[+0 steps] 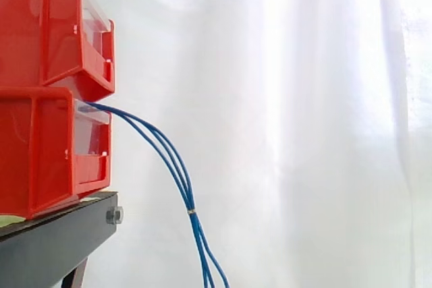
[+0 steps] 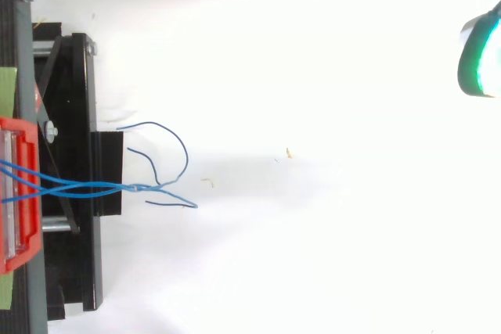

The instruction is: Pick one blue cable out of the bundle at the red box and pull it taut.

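approach step: my hand (image 2: pixel 477 68) at right edge, grip i cannot tell; next i reach left and single out one cable (image 1: pixel 183 183) at the box (image 1: pixel 47 153)

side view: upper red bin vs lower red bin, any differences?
The upper red bin is stacked on the lower red bin, which itself rests on the black stand. The blue cables come out of the lower bin's front and droop down; none leave the upper bin. Shared: both are red with a clear front panel.
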Robot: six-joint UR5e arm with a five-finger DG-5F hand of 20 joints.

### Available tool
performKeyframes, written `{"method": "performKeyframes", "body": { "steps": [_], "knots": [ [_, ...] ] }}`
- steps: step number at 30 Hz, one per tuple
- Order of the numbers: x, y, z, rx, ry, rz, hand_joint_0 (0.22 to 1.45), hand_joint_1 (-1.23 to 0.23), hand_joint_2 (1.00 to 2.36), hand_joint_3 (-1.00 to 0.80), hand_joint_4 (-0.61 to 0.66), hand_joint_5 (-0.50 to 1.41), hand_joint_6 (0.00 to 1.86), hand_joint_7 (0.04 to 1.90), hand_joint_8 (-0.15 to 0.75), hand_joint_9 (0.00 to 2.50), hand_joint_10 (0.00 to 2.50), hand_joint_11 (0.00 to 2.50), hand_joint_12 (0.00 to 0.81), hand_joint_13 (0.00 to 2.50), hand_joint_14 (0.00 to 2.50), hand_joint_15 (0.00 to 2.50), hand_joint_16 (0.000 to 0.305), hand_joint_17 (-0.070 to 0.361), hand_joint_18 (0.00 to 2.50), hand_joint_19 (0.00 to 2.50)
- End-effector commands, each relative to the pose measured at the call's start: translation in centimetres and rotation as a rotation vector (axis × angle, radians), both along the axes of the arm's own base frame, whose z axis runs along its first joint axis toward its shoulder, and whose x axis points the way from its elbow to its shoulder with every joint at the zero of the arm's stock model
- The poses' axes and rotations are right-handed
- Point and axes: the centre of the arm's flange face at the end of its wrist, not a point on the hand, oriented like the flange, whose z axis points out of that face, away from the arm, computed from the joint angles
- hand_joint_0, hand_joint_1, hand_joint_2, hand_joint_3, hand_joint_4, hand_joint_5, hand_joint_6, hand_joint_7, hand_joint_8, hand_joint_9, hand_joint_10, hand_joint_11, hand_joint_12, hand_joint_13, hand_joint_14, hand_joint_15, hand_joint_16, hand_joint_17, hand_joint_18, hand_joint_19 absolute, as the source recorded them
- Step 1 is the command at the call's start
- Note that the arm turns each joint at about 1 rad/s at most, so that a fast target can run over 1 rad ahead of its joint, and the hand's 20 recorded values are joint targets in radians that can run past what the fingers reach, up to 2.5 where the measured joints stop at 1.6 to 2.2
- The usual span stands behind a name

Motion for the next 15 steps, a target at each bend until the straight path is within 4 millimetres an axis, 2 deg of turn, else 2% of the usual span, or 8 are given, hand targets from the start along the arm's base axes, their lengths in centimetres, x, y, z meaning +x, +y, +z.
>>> {"method": "performKeyframes", "body": {
  "steps": [1, 3, 7, 15],
  "knots": [
    [-0.1, 0.4, -0.7, -0.026, 0.016, 0.004, 0.51, -0.58, 1.00, -0.50, 0.31, -0.22, 0.50, 0.67, 0.332, 0.40, 0.00, 0.03, 0.379, 0.32, 0.00, 0.13, 0.055, 0.123, 0.30, 0.17],
    [0.4, 0.6, -1.5, -0.057, 0.017, -0.003, 0.51, -0.58, 1.00, -0.50, 0.31, -0.22, 0.50, 0.67, 0.333, 0.40, 0.00, 0.04, 0.379, 0.32, 0.00, 0.13, 0.055, 0.123, 0.30, 0.17],
    [1.0, 0.8, -2.0, -0.074, 0.001, -0.001, 0.51, -0.58, 1.00, -0.50, 0.31, -0.22, 0.50, 0.67, 0.335, 0.40, 0.00, 0.04, 0.379, 0.31, 0.00, 0.12, 0.055, 0.124, 0.30, 0.17],
    [1.8, 1.4, -1.5, -0.092, -0.050, 0.003, 0.51, -0.58, 1.00, -0.50, 0.32, -0.21, 0.50, 0.68, 0.335, 0.40, 0.00, 0.05, 0.382, 0.31, 0.00, 0.13, 0.055, 0.124, 0.30, 0.16]
  ]
}}
